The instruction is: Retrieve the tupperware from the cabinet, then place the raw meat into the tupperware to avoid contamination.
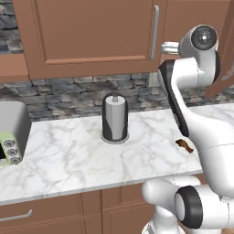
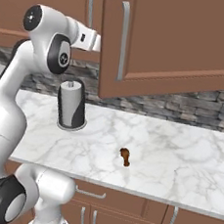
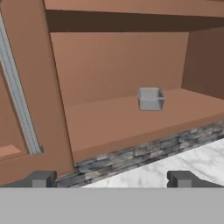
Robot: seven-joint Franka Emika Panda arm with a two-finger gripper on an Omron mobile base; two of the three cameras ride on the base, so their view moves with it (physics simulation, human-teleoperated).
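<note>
Hand view first: the tupperware (image 3: pixel 151 98) sits upright on the bare shelf (image 3: pixel 109 124) inside the open cabinet (image 3: pixel 118 65), towards the right side and set back from the front lip, with nothing touching it. Down at the bottom of that view the pincer (image 3: pixel 113 179) is released, its two dark fingertips (image 3: pixel 40 178) spread far apart and gripping nothing, well short of the tupperware. A closed door with a silver handle (image 3: pixel 19 100) stands to the left of the opening, and stone backsplash (image 3: pixel 140 153) runs under the shelf edge.

Over to the right base view: the meat (image 2: pixel 125 156) lies alone on the marble table (image 2: pixel 178 156), out in the open towards the front edge. The paper towel roll (image 2: pixel 71 104) stands upright near the backsplash, well apart from the meat. An open door (image 2: pixel 176 42) swings out above the table, and the arm (image 2: pixel 48 42) reaches up towards it.

Left base view: the meat (image 1: pixel 184 145) peeks out just beside the arm, the roll (image 1: pixel 114 118) is mid-table, and a toaster (image 1: pixel 13 130) sits at the far left.
</note>
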